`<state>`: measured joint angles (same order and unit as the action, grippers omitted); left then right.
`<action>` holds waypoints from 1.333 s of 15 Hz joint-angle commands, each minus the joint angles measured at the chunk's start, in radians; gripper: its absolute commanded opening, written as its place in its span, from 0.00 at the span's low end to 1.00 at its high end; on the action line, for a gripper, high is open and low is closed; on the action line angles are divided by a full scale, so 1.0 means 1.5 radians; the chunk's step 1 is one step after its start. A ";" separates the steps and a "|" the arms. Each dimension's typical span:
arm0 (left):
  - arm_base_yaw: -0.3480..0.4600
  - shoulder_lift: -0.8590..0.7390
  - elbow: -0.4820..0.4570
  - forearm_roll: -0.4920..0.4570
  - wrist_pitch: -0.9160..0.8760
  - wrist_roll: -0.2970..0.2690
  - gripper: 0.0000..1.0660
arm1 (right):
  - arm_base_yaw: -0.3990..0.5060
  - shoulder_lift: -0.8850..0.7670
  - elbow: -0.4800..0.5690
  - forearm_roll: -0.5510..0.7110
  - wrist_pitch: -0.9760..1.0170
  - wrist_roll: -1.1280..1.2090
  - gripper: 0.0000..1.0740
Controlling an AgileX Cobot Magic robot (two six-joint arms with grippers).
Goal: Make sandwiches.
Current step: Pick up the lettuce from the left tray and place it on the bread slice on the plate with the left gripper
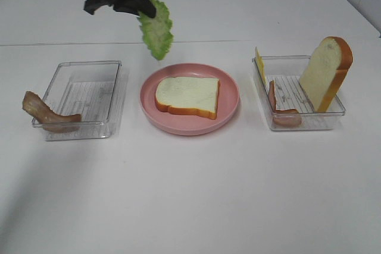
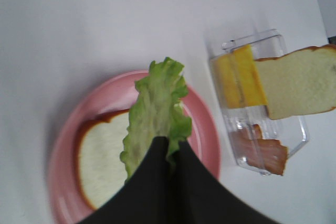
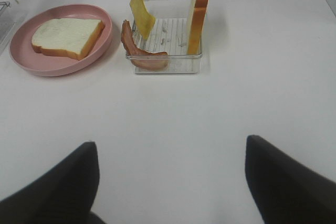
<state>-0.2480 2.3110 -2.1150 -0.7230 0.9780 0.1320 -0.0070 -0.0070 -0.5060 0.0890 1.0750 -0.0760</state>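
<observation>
A white bread slice [image 1: 187, 96] with orange-brown crust lies flat on the pink plate [image 1: 229, 114]. My left gripper [image 1: 146, 9] is shut on a green lettuce leaf [image 1: 157, 31], which hangs in the air above the plate's far left edge; in the left wrist view the lettuce [image 2: 157, 114] dangles over the bread [image 2: 102, 163]. The right clear tray [image 1: 297, 124] holds an upright bread slice [image 1: 324, 72], a yellow cheese slice [image 1: 259, 63] and a bacon strip [image 1: 283, 114]. My right gripper [image 3: 170, 174] is open over bare table, well short of that tray [image 3: 165, 66].
A clear tray [image 1: 80, 129] on the left has a bacon strip [image 1: 44, 113] draped over its near left corner. The white table runs back to a seam line behind the trays.
</observation>
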 commanded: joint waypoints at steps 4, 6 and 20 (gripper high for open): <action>-0.099 0.057 -0.003 -0.087 -0.068 0.015 0.00 | -0.002 -0.008 0.001 0.003 -0.008 -0.005 0.68; -0.125 0.083 -0.003 -0.113 -0.091 0.025 0.00 | -0.002 -0.008 0.001 0.003 -0.008 -0.005 0.68; -0.090 0.112 -0.003 0.063 -0.049 0.015 0.13 | -0.002 -0.008 0.001 0.003 -0.008 -0.005 0.68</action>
<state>-0.3820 2.4800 -2.1150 -0.6340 0.8980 0.1640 -0.0070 -0.0070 -0.5060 0.0890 1.0750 -0.0760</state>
